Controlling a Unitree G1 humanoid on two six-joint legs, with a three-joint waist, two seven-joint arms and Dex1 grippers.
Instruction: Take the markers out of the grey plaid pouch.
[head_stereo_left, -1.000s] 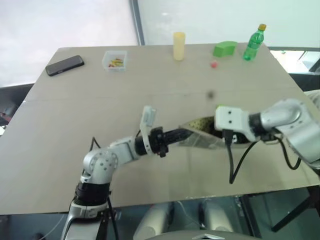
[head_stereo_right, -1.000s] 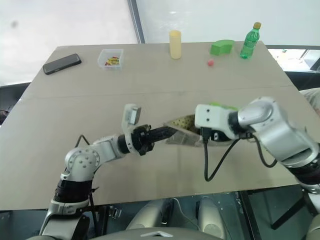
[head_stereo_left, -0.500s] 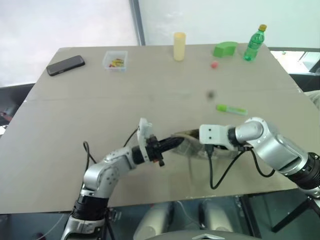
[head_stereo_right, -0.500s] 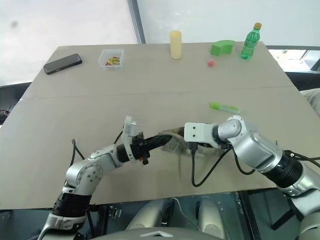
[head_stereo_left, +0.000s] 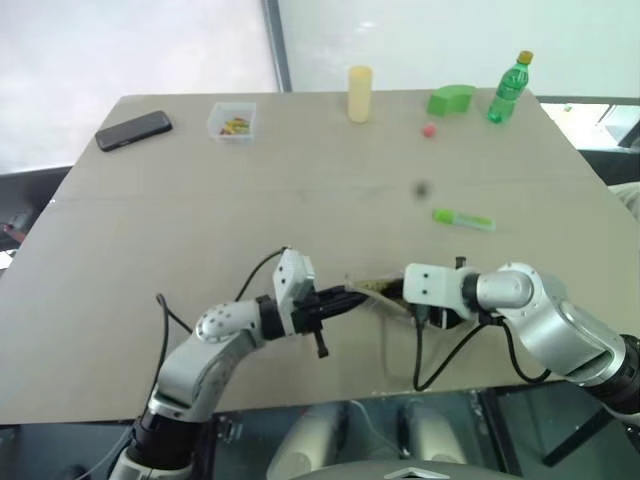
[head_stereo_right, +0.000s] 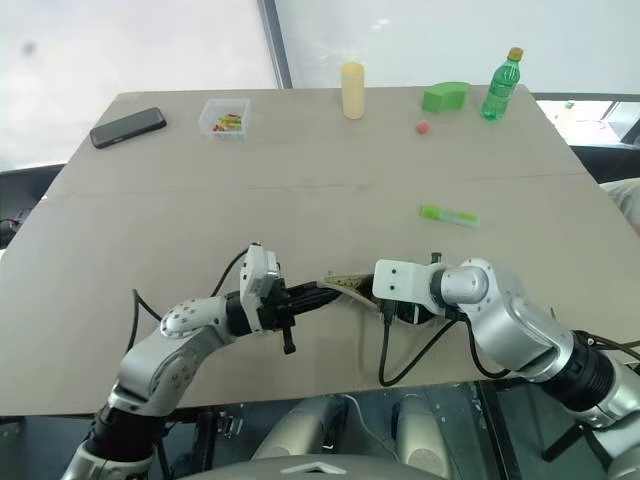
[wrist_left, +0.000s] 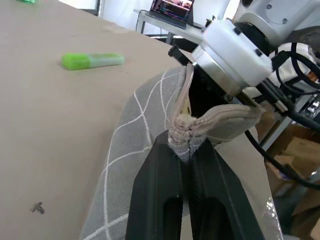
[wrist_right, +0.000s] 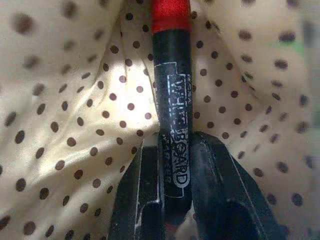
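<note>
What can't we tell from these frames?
- How many markers remain in the pouch: right wrist view shows one black marker with a red cap between the right gripper fingers; lining hides anything else.
- That marker's far end: cut off by the frame edge.
- Right gripper fingertips in the eye views: inside the pouch, behind the wrist.
- Tray contents: too small.
- Left gripper: clamped on the pouch's edge; zip pull not visible.

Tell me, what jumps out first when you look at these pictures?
Near the table's front edge, the left gripper pinches the rim of the grey plaid pouch, holding it open, while the right gripper reaches inside the polka-dot lining and closes on a black whiteboard marker with a red cap. A bright green marker lies on the table just beyond.
</note>
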